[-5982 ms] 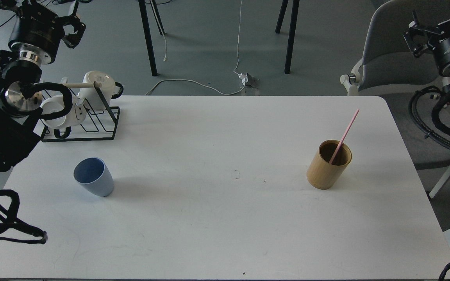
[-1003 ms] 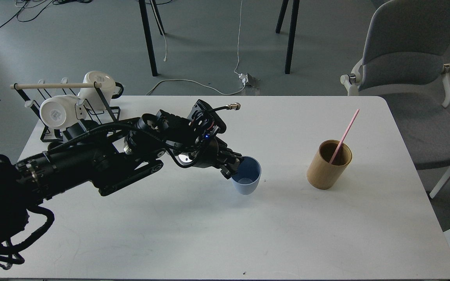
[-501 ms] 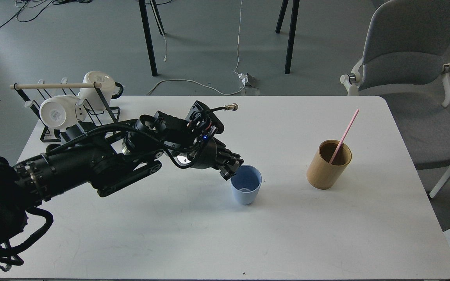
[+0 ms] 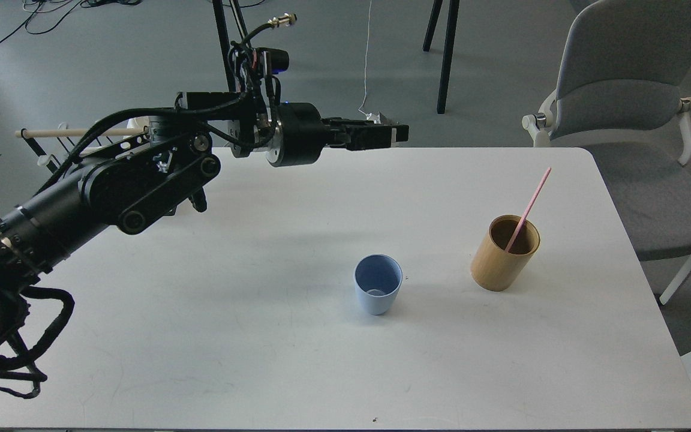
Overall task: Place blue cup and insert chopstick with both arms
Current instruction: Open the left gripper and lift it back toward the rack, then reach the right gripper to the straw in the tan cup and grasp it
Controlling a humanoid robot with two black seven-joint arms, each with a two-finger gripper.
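Observation:
The blue cup (image 4: 377, 292) stands upright and alone on the white table (image 4: 261, 372), a little right of centre. The pink chopstick (image 4: 530, 205) leans in the tan bamboo cylinder (image 4: 504, 254) to the right of the cup. My left gripper (image 4: 404, 134) is raised high over the table's far edge and points right, far above and behind the cup. Its fingers are slightly apart and hold nothing. My right arm is out of view.
The black wire rack with its pale wooden rod (image 4: 51, 131) stands at the far left, mostly hidden behind my left arm. A grey chair (image 4: 627, 108) stands beyond the table's right corner. A cable and power strip (image 4: 375, 117) lie on the floor behind.

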